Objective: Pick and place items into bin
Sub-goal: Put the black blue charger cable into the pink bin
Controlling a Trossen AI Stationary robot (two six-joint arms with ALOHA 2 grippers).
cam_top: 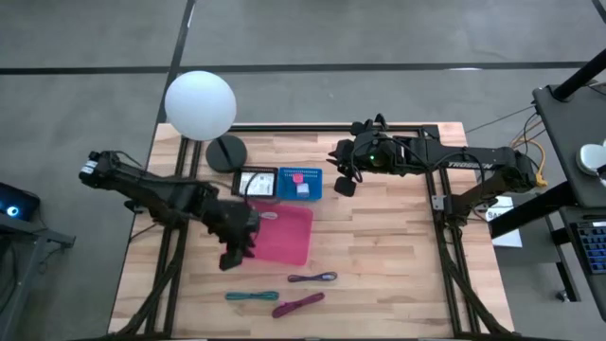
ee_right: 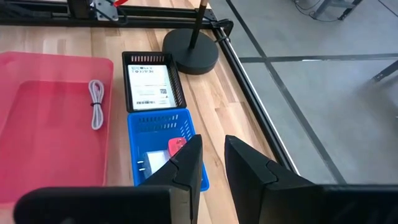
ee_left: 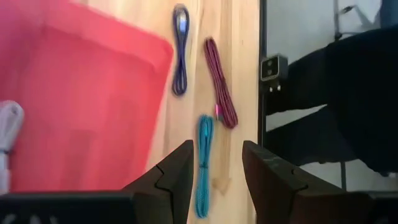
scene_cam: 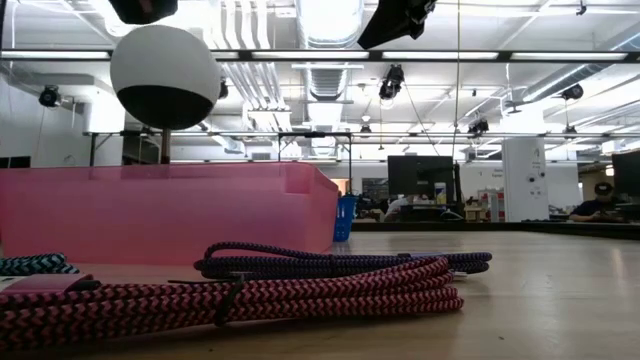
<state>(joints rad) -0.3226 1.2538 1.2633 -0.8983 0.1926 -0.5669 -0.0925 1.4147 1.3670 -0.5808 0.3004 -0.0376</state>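
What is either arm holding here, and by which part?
Nothing. The left gripper hangs open above the pink bin's edge. The right gripper is nearly closed over the blue basket, empty.

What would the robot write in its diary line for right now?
left gripper: open, over pink bin edge | right gripper: nearly closed, beside blue basket | white cord: in bin | teal cord, purple cord, magenta cord: on table

white cord [ee_right: 96, 95] in pink bin [cam_top: 294, 248], three cords [cam_top: 299, 304] outside
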